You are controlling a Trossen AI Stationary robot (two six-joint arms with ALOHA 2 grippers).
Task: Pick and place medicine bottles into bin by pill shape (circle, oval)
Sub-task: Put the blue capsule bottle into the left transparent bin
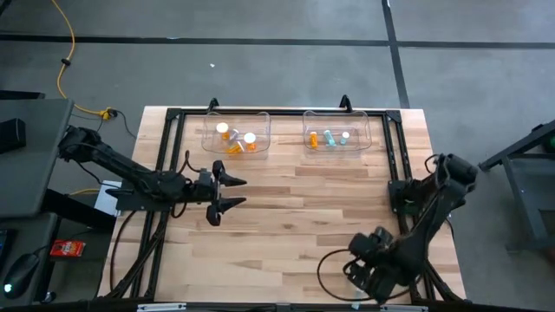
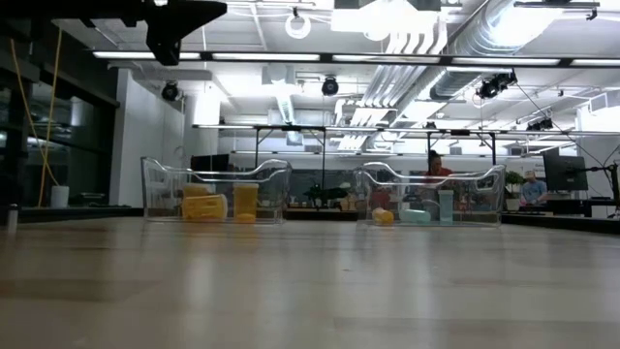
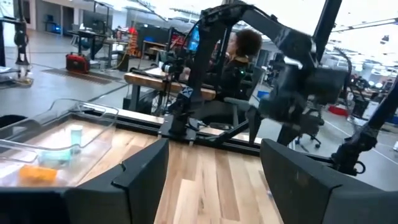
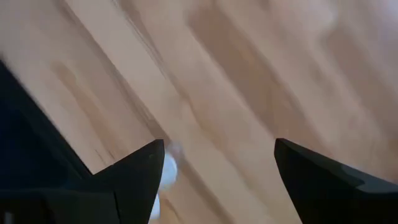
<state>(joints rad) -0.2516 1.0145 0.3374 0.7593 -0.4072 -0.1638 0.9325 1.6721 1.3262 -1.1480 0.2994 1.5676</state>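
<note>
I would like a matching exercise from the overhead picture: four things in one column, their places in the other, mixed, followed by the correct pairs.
Things:
1. left gripper
2. right gripper
3. left bin
4. right bin

Places or states:
A. holds orange and pale teal bottles
B. open, over the table's near right part
C. holds mostly orange bottles
D. open, over the table's left part, empty

Pairs: 1-D, 2-B, 3-C, 4-A
</note>
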